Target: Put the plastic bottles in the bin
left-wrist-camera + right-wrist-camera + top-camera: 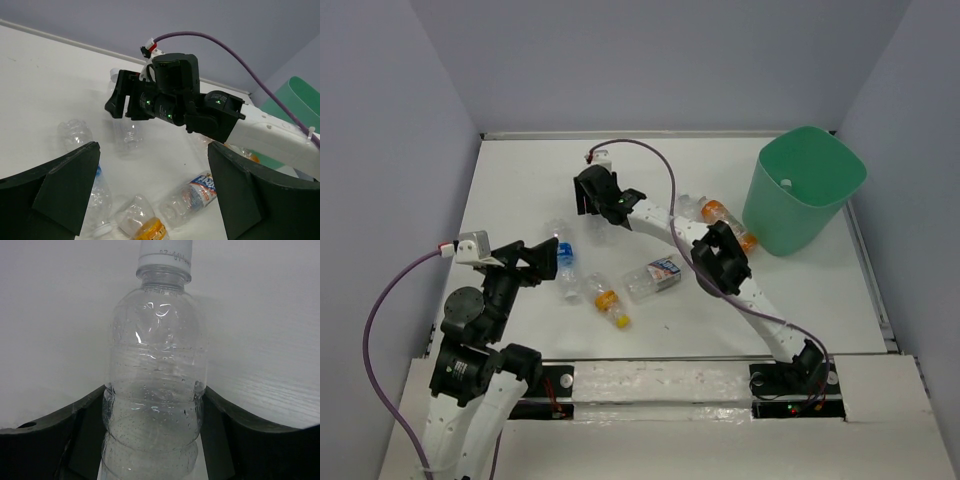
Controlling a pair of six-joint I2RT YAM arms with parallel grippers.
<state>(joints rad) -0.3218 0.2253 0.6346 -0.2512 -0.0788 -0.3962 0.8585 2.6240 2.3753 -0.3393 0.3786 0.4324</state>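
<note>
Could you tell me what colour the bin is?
The bin is mint green, clearest in the top external view.

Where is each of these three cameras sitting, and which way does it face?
Top external: above and behind the bases, looking down on the table and bin; left arm and right arm show.
Left wrist: on the left arm, facing across the table at the right gripper; own fingers frame the bottom.
Right wrist: on the right arm, facing a clear bottle between its fingers.
Shared: top and left wrist both show the white-red-blue bottle.
</note>
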